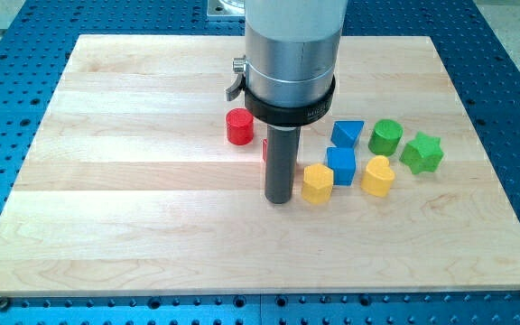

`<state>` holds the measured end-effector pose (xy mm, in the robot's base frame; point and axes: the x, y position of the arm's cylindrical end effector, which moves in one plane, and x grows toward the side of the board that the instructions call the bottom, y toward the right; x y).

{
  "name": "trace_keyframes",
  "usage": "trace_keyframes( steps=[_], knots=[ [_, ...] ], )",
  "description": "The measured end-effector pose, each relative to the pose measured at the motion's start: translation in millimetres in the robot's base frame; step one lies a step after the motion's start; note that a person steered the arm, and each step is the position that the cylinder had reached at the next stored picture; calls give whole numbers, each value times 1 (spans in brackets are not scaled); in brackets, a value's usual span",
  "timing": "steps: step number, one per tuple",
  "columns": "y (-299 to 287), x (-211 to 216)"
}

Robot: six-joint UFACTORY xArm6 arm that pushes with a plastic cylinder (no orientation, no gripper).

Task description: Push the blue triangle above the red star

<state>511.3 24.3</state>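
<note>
The blue triangle lies right of the board's middle. Only a thin red sliver, probably the red star, shows behind my rod; its shape is hidden. My tip rests on the board just below that sliver, left of the yellow hexagon and well down-left of the blue triangle. The rod stands between the sliver and the triangle.
A red cylinder stands up-left of the rod. A blue cube sits under the blue triangle. A yellow heart, a green cylinder and a green star lie to the right. The wooden board rests on a blue perforated table.
</note>
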Motion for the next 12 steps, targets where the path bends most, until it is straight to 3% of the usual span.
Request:
trace_keyframes(
  steps=[3, 7, 9, 12],
  knots=[
    [17, 0],
    [161, 0],
    [143, -7],
    [122, -85]
  ],
)
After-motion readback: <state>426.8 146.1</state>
